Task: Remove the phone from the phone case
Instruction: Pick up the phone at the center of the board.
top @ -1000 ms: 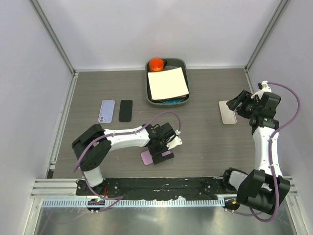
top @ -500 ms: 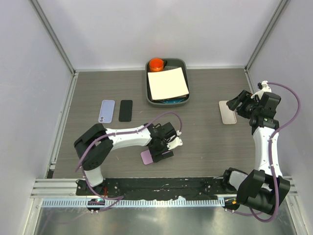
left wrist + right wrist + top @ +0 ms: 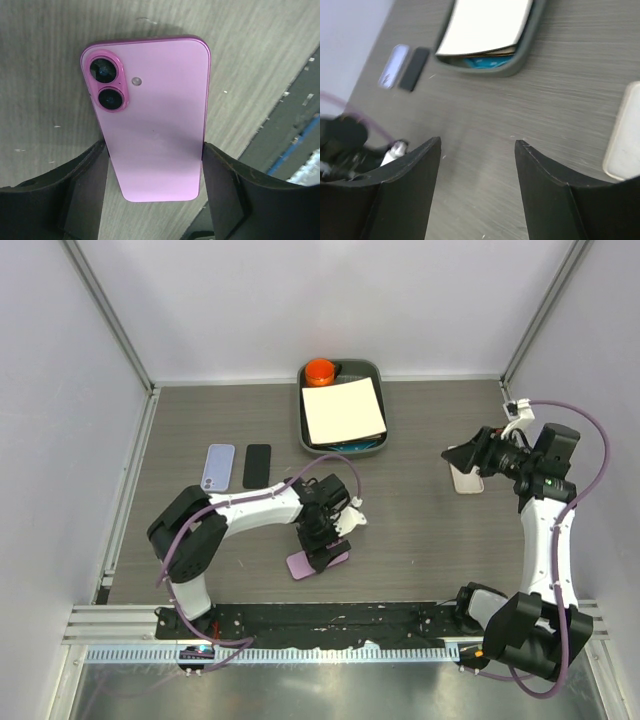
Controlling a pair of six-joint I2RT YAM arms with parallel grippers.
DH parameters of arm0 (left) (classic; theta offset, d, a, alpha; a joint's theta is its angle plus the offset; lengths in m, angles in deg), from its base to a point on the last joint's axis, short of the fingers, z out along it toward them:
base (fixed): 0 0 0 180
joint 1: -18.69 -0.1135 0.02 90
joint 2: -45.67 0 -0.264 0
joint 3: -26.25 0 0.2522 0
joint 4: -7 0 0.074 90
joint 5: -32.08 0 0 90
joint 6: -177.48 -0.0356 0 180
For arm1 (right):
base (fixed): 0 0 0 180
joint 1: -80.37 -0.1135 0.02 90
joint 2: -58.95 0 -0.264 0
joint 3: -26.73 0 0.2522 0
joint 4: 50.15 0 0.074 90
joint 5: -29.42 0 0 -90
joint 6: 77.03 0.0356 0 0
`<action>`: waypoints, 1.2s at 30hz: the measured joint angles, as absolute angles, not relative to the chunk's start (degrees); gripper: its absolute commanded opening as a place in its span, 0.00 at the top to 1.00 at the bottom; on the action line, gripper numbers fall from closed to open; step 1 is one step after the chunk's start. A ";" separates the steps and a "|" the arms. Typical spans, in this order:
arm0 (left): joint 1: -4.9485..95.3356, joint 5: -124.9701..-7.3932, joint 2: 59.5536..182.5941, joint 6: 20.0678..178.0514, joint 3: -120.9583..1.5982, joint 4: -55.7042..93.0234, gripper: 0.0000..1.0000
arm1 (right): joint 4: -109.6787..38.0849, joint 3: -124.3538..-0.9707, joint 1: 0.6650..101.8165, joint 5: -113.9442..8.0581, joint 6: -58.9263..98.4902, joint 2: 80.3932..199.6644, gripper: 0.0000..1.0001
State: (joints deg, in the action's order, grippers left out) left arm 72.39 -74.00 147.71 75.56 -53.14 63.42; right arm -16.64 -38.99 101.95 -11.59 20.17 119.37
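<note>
Left gripper [image 3: 155, 145] is clamped on the long edges of the pink phone with a magenta rim and twin camera lenses [image 3: 150, 115]. The phone lies back up on the grey wood-grain bench [image 3: 420, 540], near the near edge, about mid-width. Can't tell the case from the phone.

Right gripper [image 3: 477, 142] has its fingers apart with nothing between them and hovers near the right edge, by a beige slab-like phone case [image 3: 622, 135].

A grey tray [image 3: 304, 420] at the far edge holds a white sheet [image 3: 344, 412] and an orange cup [image 3: 320, 371]. A lavender phone-shaped slab [image 3: 219, 467] and a black slab [image 3: 257, 466] lie side by side toward the left edge.
</note>
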 measured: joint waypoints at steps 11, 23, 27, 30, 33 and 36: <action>69.09 -89.71 148.84 76.98 -56.37 68.01 0.97 | 29.69 -47.67 94.85 5.17 -52.96 121.10 0.35; 66.18 -101.80 150.31 78.40 -60.63 70.80 1.00 | 39.57 -35.87 83.46 4.78 -90.30 118.56 0.45; 66.18 -103.61 150.31 78.53 -61.66 71.50 1.00 | 39.20 -34.03 79.35 4.65 -91.08 116.40 0.48; 66.18 -104.81 150.31 78.53 -62.12 72.14 1.00 | 36.29 -33.73 75.05 4.52 -88.57 115.28 0.49; 66.18 -105.84 150.31 78.51 -62.71 72.97 1.00 | 32.01 -33.73 70.37 3.99 -84.22 115.61 0.49; 66.18 -106.87 150.31 78.46 -63.52 73.80 1.00 | 25.04 -33.49 64.79 2.07 -77.29 116.55 0.46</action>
